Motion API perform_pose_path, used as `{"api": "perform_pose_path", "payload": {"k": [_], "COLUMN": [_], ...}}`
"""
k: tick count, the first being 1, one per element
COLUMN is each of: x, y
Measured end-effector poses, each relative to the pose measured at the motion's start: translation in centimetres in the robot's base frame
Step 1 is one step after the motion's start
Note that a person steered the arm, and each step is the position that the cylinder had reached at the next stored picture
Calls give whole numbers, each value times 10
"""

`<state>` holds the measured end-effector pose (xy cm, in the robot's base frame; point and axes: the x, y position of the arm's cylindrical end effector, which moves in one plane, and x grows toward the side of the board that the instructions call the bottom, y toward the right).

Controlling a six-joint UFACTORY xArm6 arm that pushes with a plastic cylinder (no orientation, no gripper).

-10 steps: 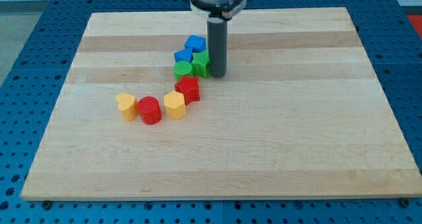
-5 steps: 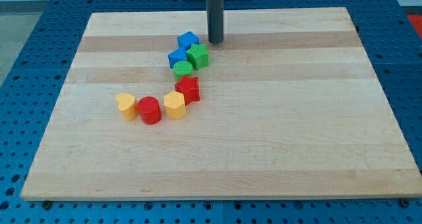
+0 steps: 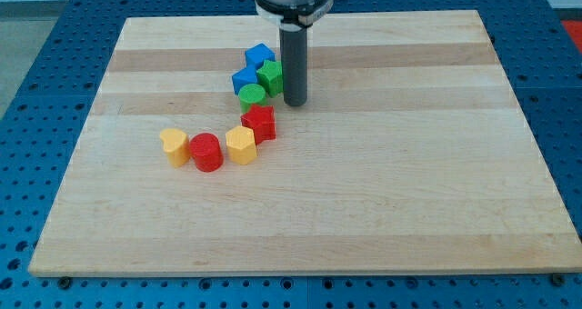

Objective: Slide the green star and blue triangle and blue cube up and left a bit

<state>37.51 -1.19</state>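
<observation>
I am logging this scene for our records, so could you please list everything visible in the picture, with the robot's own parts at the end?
blue cube: one, blue, top of the cluster, upper middle of the board.
blue triangle: one, blue, just below and left of the cube.
green star: one, green, right of the blue triangle.
green round block: one, green, below the blue triangle.
red star-like block: one, red, below the green pair.
yellow block: one, yellow, lower left of that red block.
red round block: one, red, left of it.
yellow heart-like block: one, yellow, leftmost.
wooden board: one, light wood, on a blue perforated table.
my tip: one, dark rod, just right of the green star.
</observation>
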Motion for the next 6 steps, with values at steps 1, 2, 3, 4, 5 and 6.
{"api": "perform_pose_path", "payload": {"k": [1, 2, 3, 4, 5, 6], "x": [-23, -42, -61, -84, -80, -44], "y": [0, 0, 0, -1, 9, 12]}}
